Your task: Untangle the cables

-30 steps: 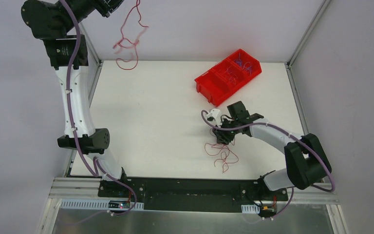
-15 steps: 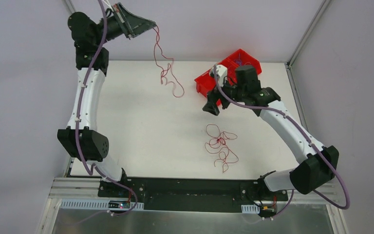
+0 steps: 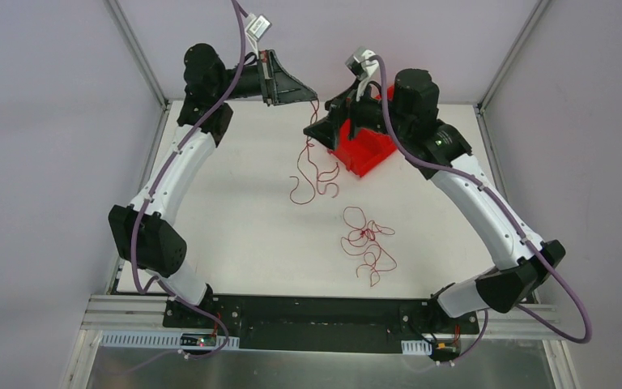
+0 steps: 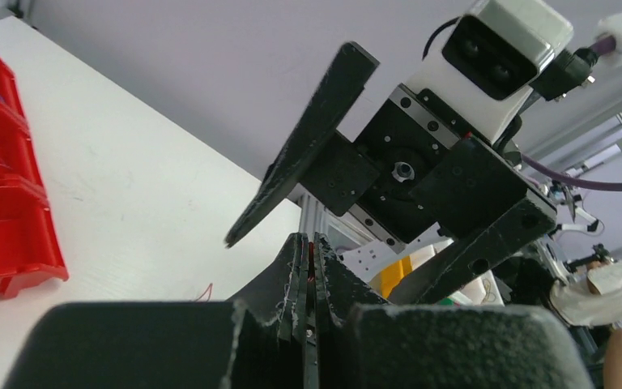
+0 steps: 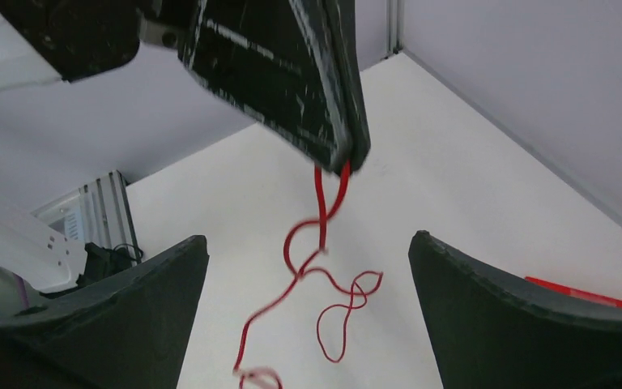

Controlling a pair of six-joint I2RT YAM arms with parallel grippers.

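Observation:
My left gripper (image 3: 313, 96) is raised over the back of the table, shut on the top end of one red cable (image 3: 308, 172) that hangs down in curls to the tabletop. In the right wrist view the same cable (image 5: 321, 212) dangles from the left gripper's pinched fingers (image 5: 324, 97). My right gripper (image 3: 322, 120) hovers close beside it, open wide, and the strand hangs between its spread fingertips (image 5: 308, 239) without touching them. A tangle of red cables (image 3: 365, 243) lies on the table in front. The left wrist view shows the left gripper (image 4: 313, 243) with a red sliver in it.
A red compartment bin (image 3: 370, 148) holding more thin wires stands at the back right, partly under the right arm; it also shows as the bin (image 4: 4, 203) in the left wrist view. Frame posts (image 3: 138, 53) rise at the table's back corners.
The left arm swung right, carrying the hanging red cable toward the middle. The right gripper rose from the tangle on the table, opened wide and moved back up to the left gripper.

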